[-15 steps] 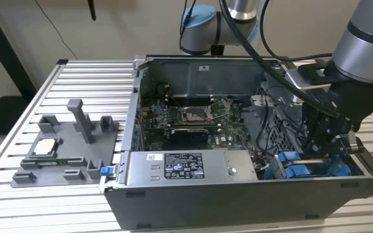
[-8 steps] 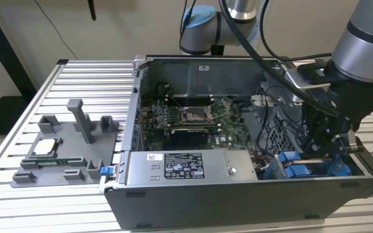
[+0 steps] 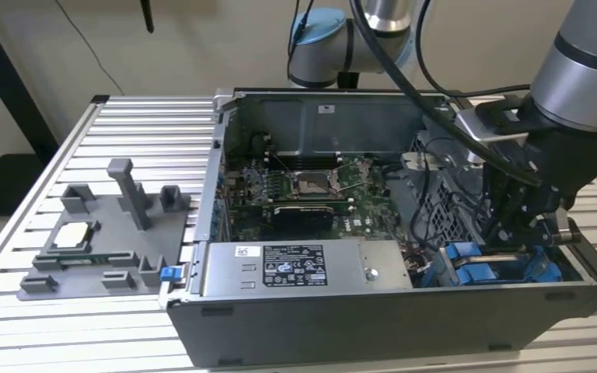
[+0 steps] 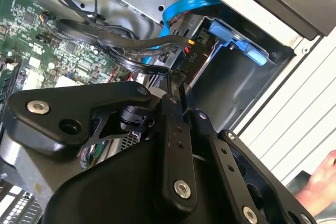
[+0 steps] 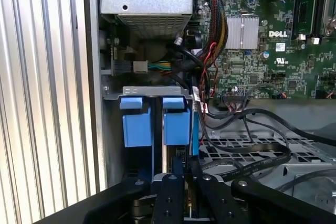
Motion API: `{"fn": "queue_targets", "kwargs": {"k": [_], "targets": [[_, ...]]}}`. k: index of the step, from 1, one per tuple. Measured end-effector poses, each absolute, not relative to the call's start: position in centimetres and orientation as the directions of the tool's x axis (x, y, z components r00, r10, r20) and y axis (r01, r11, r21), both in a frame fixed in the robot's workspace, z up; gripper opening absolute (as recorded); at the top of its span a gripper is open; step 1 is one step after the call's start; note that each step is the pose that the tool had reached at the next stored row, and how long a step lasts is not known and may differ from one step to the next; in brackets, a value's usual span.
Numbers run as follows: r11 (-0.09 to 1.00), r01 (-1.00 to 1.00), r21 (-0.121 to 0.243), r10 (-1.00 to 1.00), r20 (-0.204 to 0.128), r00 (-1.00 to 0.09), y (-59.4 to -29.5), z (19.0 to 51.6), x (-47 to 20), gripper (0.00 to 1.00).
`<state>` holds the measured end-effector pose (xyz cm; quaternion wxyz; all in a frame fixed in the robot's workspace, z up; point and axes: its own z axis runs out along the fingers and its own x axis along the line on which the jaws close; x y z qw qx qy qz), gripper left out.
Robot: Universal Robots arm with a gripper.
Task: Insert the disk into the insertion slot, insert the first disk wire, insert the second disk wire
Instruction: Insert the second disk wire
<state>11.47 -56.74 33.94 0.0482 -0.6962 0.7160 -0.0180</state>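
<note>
Pincer (image 3: 516, 233) sits low in the case's drive-cage corner in the exterior view, by the blue carriers; I'd keep the approach square.

From the second wrist view, its fingers (image 4: 176, 129) look clenched on a black disk wire (image 4: 131, 59).

From the first wrist view, the disk (image 5: 176, 153) seems seated in the insertion slot (image 5: 152, 94); align the plug before pressing.

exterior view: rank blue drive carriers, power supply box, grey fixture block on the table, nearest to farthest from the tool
1. Blue drive carriers: directly below the tool, at the case's corner on the exterior view's right.
2. Power supply box: along the case's front edge, toward the exterior view's left of the tool.
3. Grey fixture block: outside the case on the slatted table, at the exterior view's far left.
</note>
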Motion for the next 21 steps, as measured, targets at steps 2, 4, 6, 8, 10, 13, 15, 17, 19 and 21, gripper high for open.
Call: {"fn": "queue_targets", "kwargs": {"k": [2,4,6,8,10,13,15,17,19,21], "targets": [[0.030,-0.995,-0.093,-0.999,-0.047,-0.026,-56.73,33.98,11.48,0.00],[0.030,-0.995,-0.093,-0.999,-0.047,-0.026,-56.74,34.04,11.48,0.00],[0.030,-0.995,-0.093,-0.999,-0.047,-0.026,-56.74,34.04,11.49,0.00],[0.030,-0.995,-0.093,-0.999,-0.047,-0.026,-56.74,34.04,11.51,0.00],[0.030,-0.995,-0.093,-0.999,-0.047,-0.026,-56.74,33.98,11.51,0.00],[0.030,-0.995,-0.093,-0.999,-0.047,-0.026,-56.74,33.75,11.51,0.00],[0.030,-0.995,-0.093,-0.999,-0.047,-0.026,-56.74,33.59,11.52,0.00],[0.030,-0.995,-0.093,-0.999,-0.046,-0.026,-56.74,33.41,11.52,0.00],[0.030,-0.995,-0.093,-0.999,-0.046,-0.026,-56.74,33.33,11.52,0.00],[0.030,-0.995,-0.093,-0.998,-0.048,-0.026,-56.74,33.28,11.51,1.00]]}}
